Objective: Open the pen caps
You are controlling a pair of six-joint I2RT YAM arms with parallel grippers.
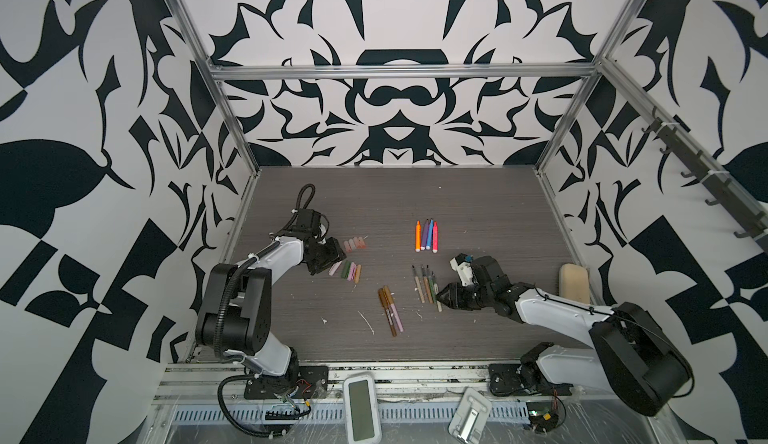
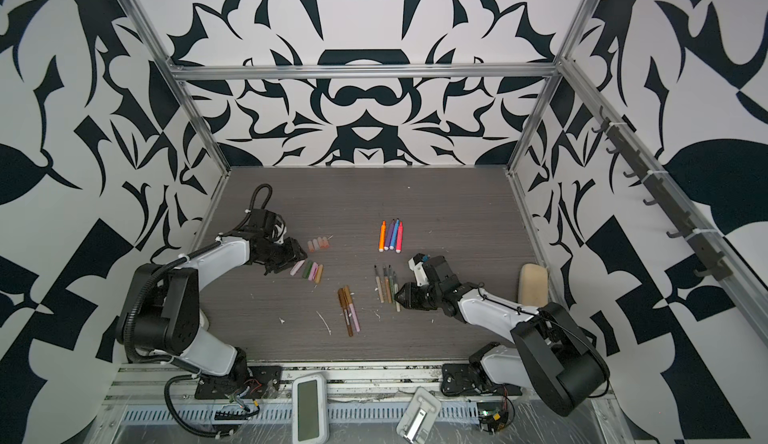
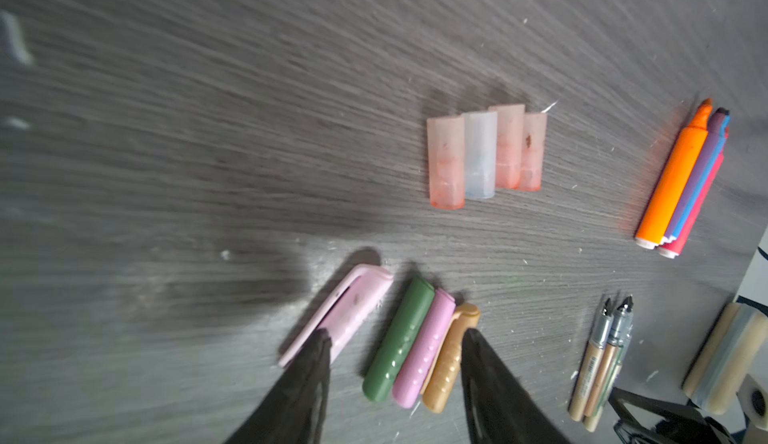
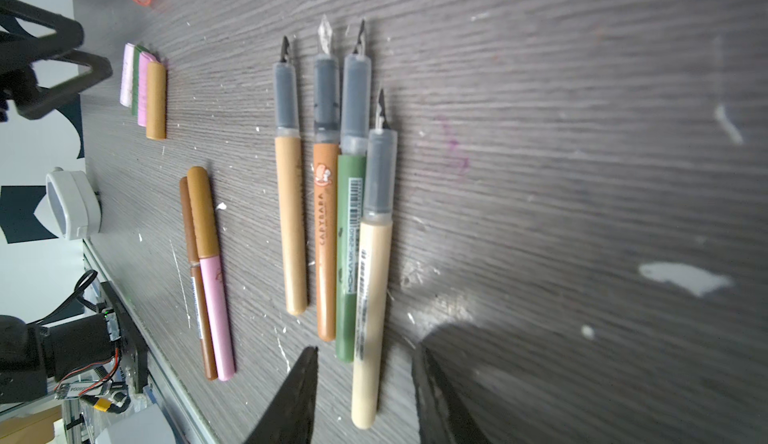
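Note:
Four loose pen caps lie in a row: pale pink (image 3: 345, 309), green (image 3: 399, 338), pink (image 3: 419, 346) and gold (image 3: 451, 354). My left gripper (image 3: 395, 336) is open and low over them, one finger overlapping the pale pink cap. Several translucent pinkish caps (image 1: 356, 244) lie just beyond. My right gripper (image 4: 365, 348) is open astride the tail of a cream pen (image 4: 372, 309), which rests on the table beside uncapped green (image 4: 349, 254), orange-brown (image 4: 326, 234) and tan (image 4: 291, 221) pens. A brown pen and a pink pen (image 4: 203, 275) lie capped at mid-table.
Several bright uncapped markers (image 1: 426, 236) lie farther back. A beige sponge (image 1: 574, 281) sits at the right wall. A white device (image 1: 361, 406) and a white stand (image 1: 469, 417) lie on the front rail. White flecks dot the dark table (image 1: 478, 213).

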